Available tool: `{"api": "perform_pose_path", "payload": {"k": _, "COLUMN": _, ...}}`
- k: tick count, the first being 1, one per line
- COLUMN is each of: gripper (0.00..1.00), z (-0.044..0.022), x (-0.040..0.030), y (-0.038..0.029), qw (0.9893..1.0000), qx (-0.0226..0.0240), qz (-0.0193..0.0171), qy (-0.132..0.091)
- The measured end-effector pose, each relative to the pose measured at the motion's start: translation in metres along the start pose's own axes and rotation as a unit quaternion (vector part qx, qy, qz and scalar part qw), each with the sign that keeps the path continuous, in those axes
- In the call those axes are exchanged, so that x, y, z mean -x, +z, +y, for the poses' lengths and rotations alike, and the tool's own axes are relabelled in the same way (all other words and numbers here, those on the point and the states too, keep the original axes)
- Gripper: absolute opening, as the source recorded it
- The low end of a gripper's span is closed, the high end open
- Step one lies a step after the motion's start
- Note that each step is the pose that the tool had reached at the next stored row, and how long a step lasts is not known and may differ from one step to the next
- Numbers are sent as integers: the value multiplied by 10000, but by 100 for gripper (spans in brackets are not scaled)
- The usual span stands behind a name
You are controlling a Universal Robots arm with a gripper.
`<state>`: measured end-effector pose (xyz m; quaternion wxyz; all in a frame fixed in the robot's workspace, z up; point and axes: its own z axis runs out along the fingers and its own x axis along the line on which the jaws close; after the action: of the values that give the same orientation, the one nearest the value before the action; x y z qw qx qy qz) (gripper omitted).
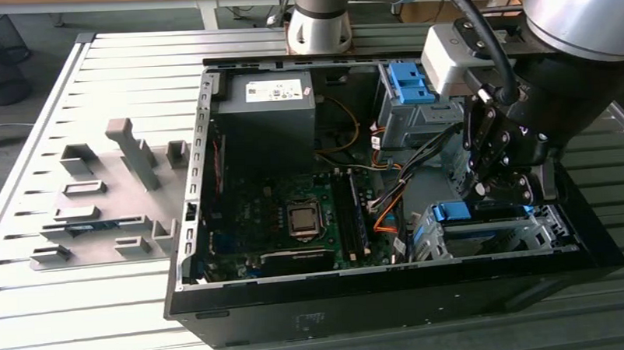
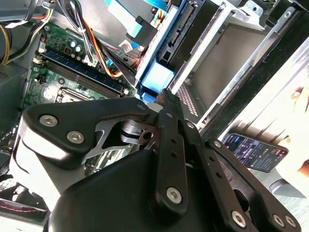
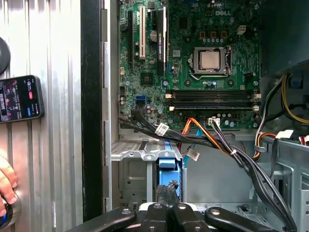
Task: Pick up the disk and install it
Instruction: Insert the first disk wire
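Over the drive cage [image 1: 491, 231]: gripper [image 1: 496, 190] hung, fingers pressed together.
Disk [image 1: 485, 218]: sat inside cage, blue bracket upward.
Case [image 1: 399, 296]: lay on its side on work table.

green motherboard [image 3: 193, 63], black claw [image 3: 166, 205]

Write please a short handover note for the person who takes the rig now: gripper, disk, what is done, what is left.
Gripper: at the top of the computer case, right at the blue end of the disk's carrier; whether it grips cannot be told.
Disk: inside the grey drive cage at the exterior view's right, near the case front.
Done: disk picked up and brought into the cage.
Left: full seating is not confirmed from these views; check it.
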<state>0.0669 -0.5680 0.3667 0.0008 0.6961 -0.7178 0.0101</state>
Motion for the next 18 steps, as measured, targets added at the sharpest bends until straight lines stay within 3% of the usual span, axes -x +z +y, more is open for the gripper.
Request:
{"api": "perform_pose_path", "payload": {"k": 4, "gripper": 11, "z": -5, "x": 0, "y": 3, "qw": 10000, "qx": 0, "qz": -1, "qy": 0}}
{"api": "perform_pose_path", "payload": {"k": 6, "gripper": 11, "z": -40, "x": 1, "y": 9, "qw": 10000, "qx": 2, "qz": -1, "qy": 0}}
{"api": "perform_pose_path", "payload": {"k": 15, "gripper": 11, "z": -345, "x": 22, "y": 34, "qw": 10000, "qx": 17, "qz": 1, "qy": -2}}
{"api": "perform_pose_path", "payload": {"k": 18, "gripper": 11, "z": -420, "x": 41, "y": 39, "qw": 10000, "qx": 19, "qz": 1, "qy": -2}}
